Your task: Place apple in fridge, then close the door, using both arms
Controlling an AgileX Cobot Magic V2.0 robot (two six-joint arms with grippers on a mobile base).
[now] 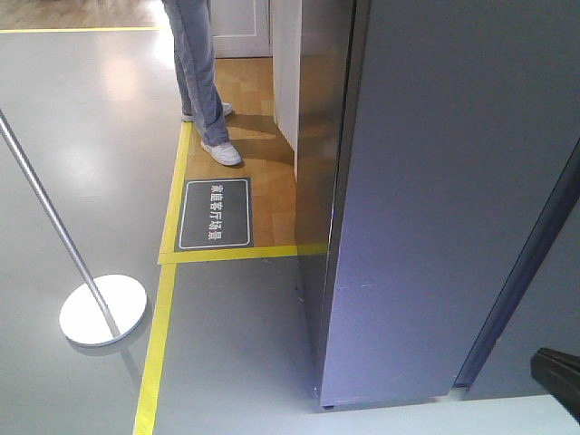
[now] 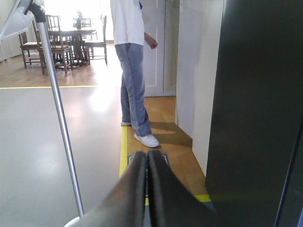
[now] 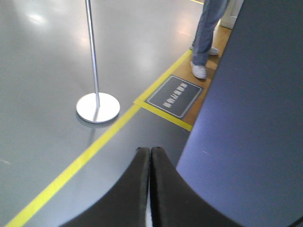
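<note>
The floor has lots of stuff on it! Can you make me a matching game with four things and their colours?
Things:
1. floor tape line
2. pole's round base
3. floor sign
4. person's shoe

Colours:
A. dark grey with white letters
B. white
C. yellow
D. shiny silver

Pairs: 1-C, 2-D, 3-A, 4-B
</note>
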